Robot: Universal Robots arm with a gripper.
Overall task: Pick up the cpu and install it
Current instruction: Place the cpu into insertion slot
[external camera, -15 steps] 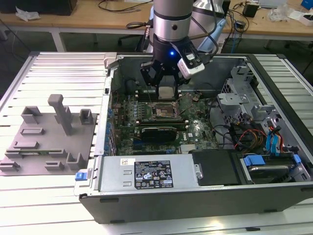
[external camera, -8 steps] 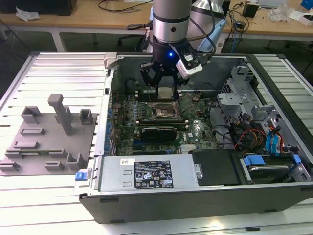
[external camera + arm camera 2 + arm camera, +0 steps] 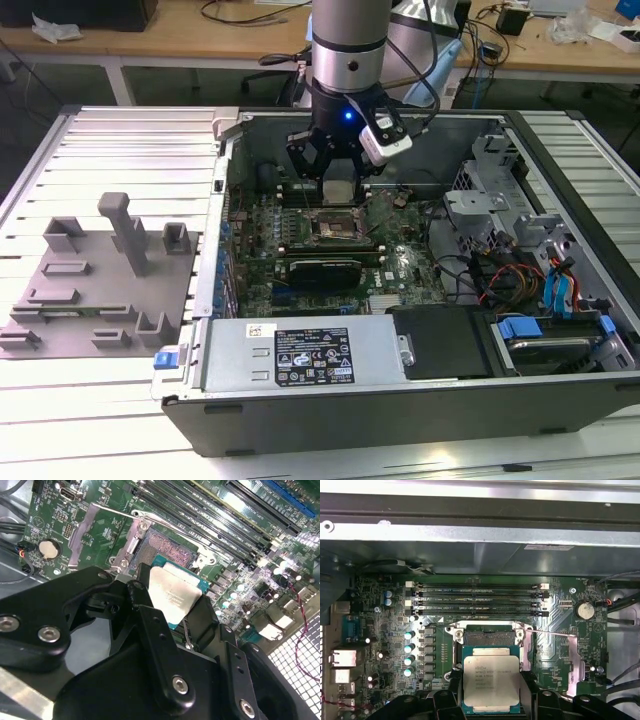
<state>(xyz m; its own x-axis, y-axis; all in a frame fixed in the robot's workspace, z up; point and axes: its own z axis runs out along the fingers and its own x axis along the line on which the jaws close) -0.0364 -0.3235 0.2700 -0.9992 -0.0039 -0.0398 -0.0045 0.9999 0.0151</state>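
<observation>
The cpu point(image 3: 491, 680), a flat square chip with a silvery top and a teal-green rim, hangs level between my black fingers. My gripper point(image 3: 491, 687) is shut on its two side edges. In the second wrist view the cpu point(image 3: 175, 592) hovers just above the open motherboard socket point(image 3: 167, 550), whose load plate and lever are raised. The exterior view shows my gripper point(image 3: 338, 192) inside the open computer case, holding the cpu point(image 3: 338, 190) a short way above the black socket frame point(image 3: 338, 228).
Memory slots point(image 3: 477, 599) run behind the socket. A silver heat-sink bracket point(image 3: 90, 530) and coin cell point(image 3: 46, 548) flank it. The power supply point(image 3: 305, 352), drive bays point(image 3: 560, 330) and cables point(image 3: 500, 275) fill the case. A grey fixture plate point(image 3: 95, 280) lies at the exterior view's left.
</observation>
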